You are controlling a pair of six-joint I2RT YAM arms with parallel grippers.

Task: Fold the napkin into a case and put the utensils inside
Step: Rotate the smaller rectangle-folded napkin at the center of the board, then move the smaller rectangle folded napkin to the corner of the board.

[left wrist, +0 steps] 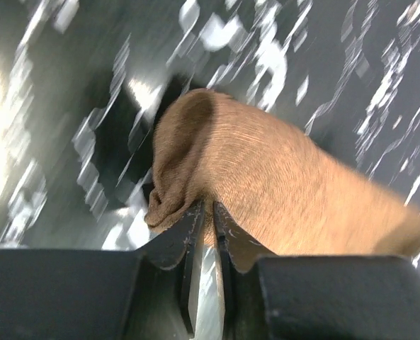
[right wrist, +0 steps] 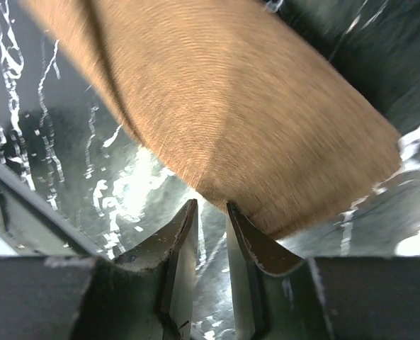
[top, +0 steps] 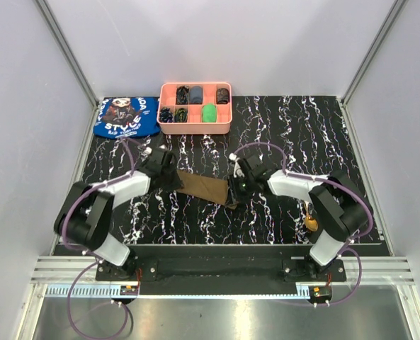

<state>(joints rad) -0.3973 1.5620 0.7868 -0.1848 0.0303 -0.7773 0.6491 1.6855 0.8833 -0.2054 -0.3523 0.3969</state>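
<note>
From my left wrist camera I see the left gripper [left wrist: 207, 212] pinching the bunched edge of the napkin [left wrist: 266, 191], its jaws nearly together on the cloth; the brown fabric humps up and runs off right; the black, white-veined table [left wrist: 351, 78] beneath is blurred.

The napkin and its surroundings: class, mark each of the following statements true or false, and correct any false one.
1. The napkin is stretched between the left gripper and the right gripper. True.
2. The napkin lies inside the pink tray. False: it is over the black marbled table, nearer the arms than the tray.
3. The left gripper pinches a bunched edge of the napkin. True.
4. The blue cloth sits right of the pink tray. False: it sits to its left.
5. A gold-brown spoon lies by the right arm's base. True.
</note>
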